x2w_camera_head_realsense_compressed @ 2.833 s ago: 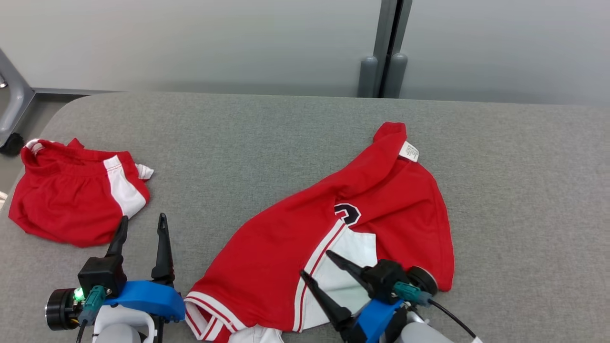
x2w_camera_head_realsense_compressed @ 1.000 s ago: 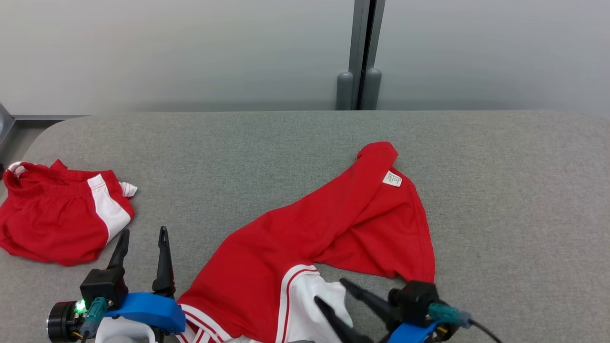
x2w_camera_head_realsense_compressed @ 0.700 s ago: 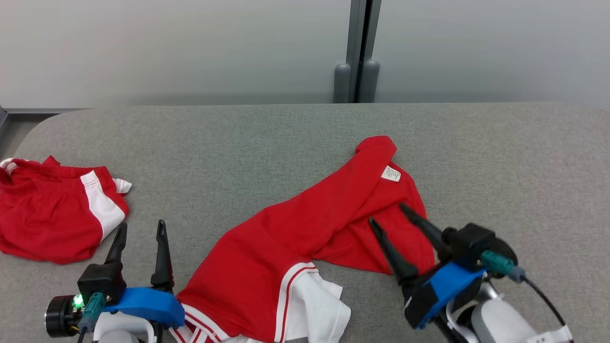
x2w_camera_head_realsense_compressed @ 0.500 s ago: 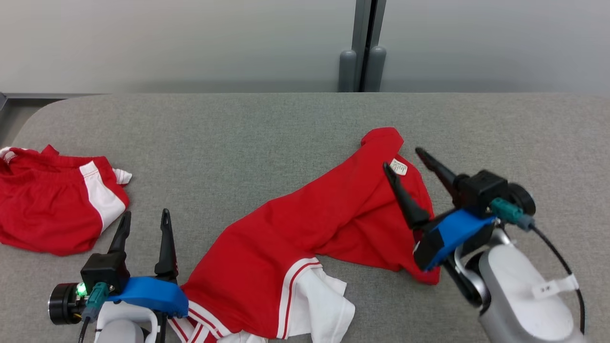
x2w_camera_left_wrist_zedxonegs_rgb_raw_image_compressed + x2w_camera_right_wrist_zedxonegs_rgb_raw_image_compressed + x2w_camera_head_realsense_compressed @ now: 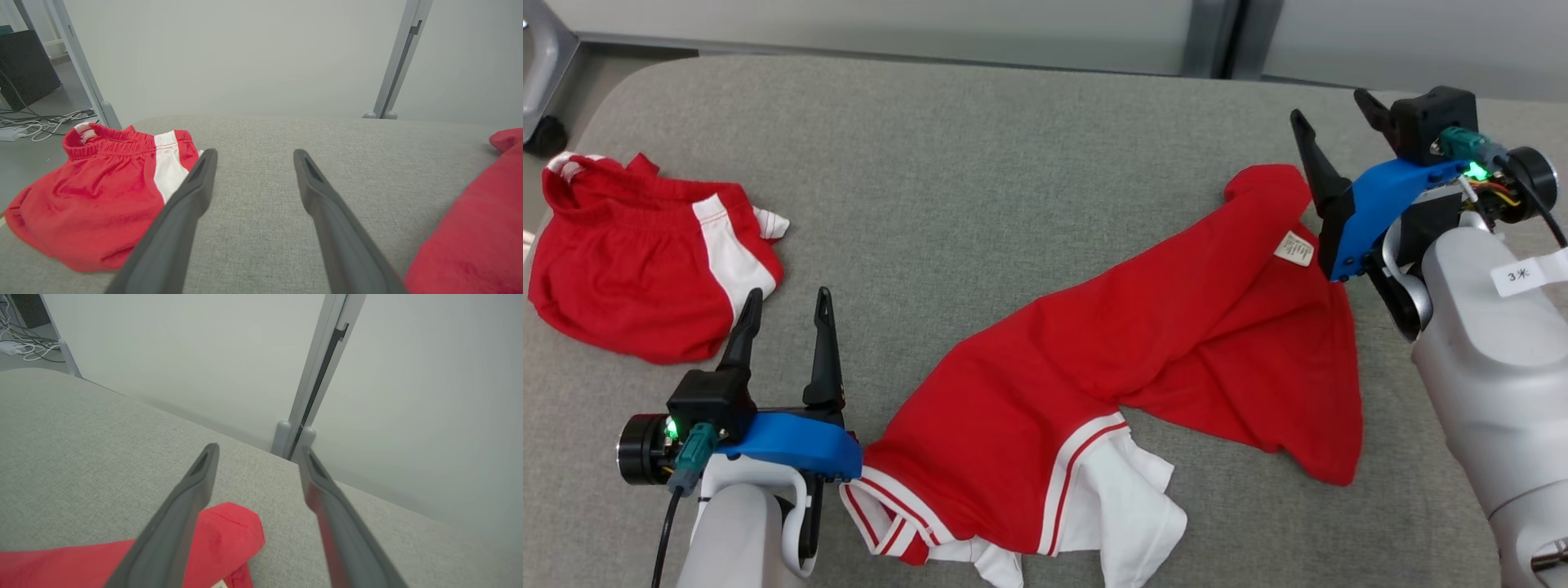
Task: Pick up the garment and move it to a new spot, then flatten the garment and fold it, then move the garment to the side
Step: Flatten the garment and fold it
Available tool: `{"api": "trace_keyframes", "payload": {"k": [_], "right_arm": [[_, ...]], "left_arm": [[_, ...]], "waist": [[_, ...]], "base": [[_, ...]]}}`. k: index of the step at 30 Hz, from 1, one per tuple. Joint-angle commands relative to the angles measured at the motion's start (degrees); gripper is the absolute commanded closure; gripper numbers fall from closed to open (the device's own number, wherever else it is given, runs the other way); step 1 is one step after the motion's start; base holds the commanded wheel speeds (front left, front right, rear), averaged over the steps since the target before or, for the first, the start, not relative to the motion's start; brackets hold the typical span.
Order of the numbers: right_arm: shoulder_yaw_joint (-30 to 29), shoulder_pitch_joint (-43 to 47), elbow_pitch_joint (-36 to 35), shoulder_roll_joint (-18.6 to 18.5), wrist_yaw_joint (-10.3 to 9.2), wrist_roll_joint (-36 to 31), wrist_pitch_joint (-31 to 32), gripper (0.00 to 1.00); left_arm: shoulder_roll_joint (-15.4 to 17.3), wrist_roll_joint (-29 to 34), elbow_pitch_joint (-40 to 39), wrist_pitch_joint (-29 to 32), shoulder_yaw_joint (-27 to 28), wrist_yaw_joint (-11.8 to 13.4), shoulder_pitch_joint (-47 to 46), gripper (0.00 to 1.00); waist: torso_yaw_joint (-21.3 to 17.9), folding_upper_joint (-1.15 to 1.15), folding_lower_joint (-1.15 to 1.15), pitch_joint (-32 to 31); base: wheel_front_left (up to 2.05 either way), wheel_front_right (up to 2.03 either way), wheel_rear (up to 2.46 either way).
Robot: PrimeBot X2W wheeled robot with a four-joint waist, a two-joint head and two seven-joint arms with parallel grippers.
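Red shorts (image 5: 637,269) lie at the worktop's (image 5: 980,163) left. Beside them the left pincer (image 5: 788,296) hovers, fingers apart, empty. The garment (image 5: 1094,359) — a red-and-white jersey — sprawls crumpled from centre to right, where the right pincer (image 5: 1331,108), also spread and empty, hangs by its far corner.

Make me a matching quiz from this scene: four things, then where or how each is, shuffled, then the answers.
1 shorts
2 jersey
3 left gripper
4 right gripper

A open, by the jersey's far end
B bunched up, far left
C open, between shorts and jersey
D sprawled unfolded across the middle

Pairs: 1-B, 2-D, 3-C, 4-A
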Motion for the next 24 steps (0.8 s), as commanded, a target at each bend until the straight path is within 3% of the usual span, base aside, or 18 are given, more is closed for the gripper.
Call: {"api": "trace_keyframes", "payload": {"k": [1, 7, 14, 16, 17, 24], "right_arm": [[-0.29, -1.55, 1.80, -0.29, 0.01, -0.49, -0.22, 0.00], [-1.03, -5.87, 14.02, -0.98, 0.01, -1.81, 1.11, 0.00], [-2.08, -5.05, 21.65, 0.68, 0.01, -0.35, 2.46, 0.00], [-2.21, -4.65, 22.35, 1.52, 0.01, 0.88, 2.77, 0.86], [-2.17, -4.62, 22.48, 1.62, 0.01, 1.26, 2.19, 1.00], [-1.17, -4.11, 21.42, 1.75, 0.01, 2.87, -7.03, 1.00]], "left_arm": [[-0.12, -0.22, -0.28, -0.17, -0.16, -0.16, -1.28, 0.00], [-0.22, -1.00, -0.51, -0.17, -1.21, 0.22, -2.91, 0.00], [-0.22, -1.83, -0.88, -0.17, -1.40, 0.72, -3.09, 0.00], [-0.24, -1.89, -0.88, -0.17, -1.58, 0.89, -3.24, 0.00], [-0.23, -1.94, -0.88, -0.17, -1.68, 0.98, -3.31, 0.00], [-0.22, -1.33, -0.45, -0.17, -0.79, 1.00, -1.57, 0.00]], "waist": [[2.18, -0.01, -0.01, 2.41], [4.12, -0.01, -0.01, 4.92], [4.17, -0.01, -0.01, 5.24], [4.04, -0.01, -0.01, 5.14], [3.97, -0.01, -0.01, 5.03], [2.33, -0.01, -0.01, 2.08]], "base": [[0.00, 0.00, 0.00], [0.00, 0.00, 0.00], [0.00, 0.00, 0.00], [0.00, 0.00, 0.00], [0.00, 0.00, 0.00], [0.00, 0.00, 0.00]]}}
